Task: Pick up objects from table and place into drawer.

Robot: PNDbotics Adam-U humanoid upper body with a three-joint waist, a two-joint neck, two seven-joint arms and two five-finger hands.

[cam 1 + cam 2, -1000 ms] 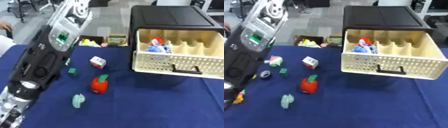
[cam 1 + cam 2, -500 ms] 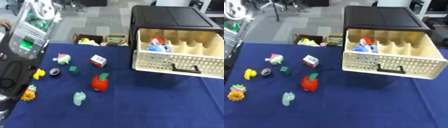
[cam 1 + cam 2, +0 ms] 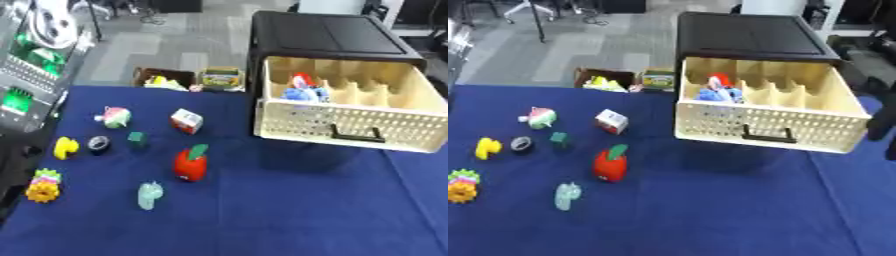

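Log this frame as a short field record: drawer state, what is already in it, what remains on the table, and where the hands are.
drawer: cream drawer pulled open from the black cabinet
in drawer: blue and red toys in a back-left compartment
on table: red apple toy, white cube, pale green figure, small green block, yellow toy, dark ring, pink-green toy, orange-green toy
surface: blue tablecloth
robot hands: neither in view

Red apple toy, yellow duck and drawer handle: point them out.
Red apple toy [image 3: 191, 167], left eye view, on its red body.
Yellow duck [image 3: 65, 148], left eye view, on its body.
Drawer handle [image 3: 766, 137], right eye view, on the black bar.
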